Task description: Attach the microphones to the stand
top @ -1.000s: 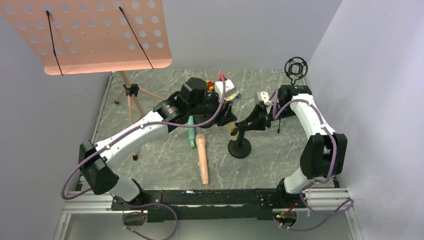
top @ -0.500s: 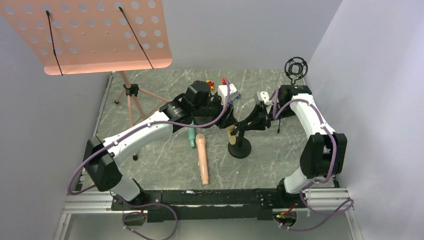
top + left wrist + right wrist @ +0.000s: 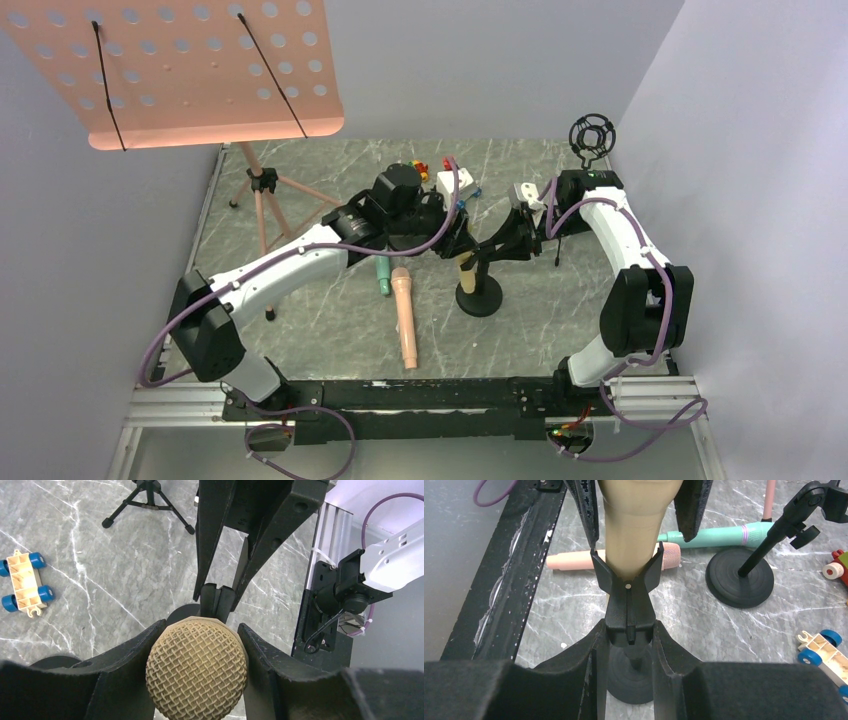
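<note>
yellow mic held over the clip, stand braced by the other arm

the left gripper pinches the yellow microphone just under its mesh head, one finger on each side, handle pointing down. that is at centre bottom of the left wrist view. gripping high likely leaves the handle free to go into the holder. in the right wrist view the handle sits in the v-shaped mouth of the clip; whether it is snapped in, cannot tell. the right gripper is closed on the clip's lower part, fingers tight on both sides, probably so the stand does not tip or twist under the push. step looks like seating the first mic, and misalignment could pop it sideways. the pink microphone and green microphone lie flat on the table left of the stand base, centre of the top view, not yet attached.
</note>
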Controlling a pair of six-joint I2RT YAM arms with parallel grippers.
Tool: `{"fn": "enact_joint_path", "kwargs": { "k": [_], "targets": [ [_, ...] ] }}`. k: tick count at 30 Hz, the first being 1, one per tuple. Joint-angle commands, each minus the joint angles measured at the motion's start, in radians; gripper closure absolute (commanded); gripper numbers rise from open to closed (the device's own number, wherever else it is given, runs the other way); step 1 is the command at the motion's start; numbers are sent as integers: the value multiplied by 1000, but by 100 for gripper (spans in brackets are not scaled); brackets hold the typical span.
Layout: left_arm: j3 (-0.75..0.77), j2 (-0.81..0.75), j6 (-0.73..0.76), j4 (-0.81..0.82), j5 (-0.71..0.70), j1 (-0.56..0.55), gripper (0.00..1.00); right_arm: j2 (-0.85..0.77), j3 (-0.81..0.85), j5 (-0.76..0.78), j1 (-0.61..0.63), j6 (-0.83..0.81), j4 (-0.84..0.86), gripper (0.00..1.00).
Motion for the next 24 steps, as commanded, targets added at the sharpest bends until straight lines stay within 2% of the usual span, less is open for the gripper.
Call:
{"fn": "enact_joint_path", "kwargs": {
  "k": [1, 9, 13, 16, 24],
  "targets": [
    [-32, -68, -36, 100, 41, -5, 100, 12, 21, -5, 4, -35, -27, 95],
    [-60, -85, -53, 137, 42, -5, 100, 15, 22, -7, 4, -32, -27, 94],
    [-56, -79, -53, 139, 41, -5, 100, 13, 21, -4, 4, -32, -27, 91],
    [-56, -77, -55, 143, 39, -5, 100, 13, 19, -5, 5, -35, -27, 84],
    [-48, -72, -52, 138, 40, -5, 100, 11, 12, -12, 4, -43, -26, 58]
  ]
}}
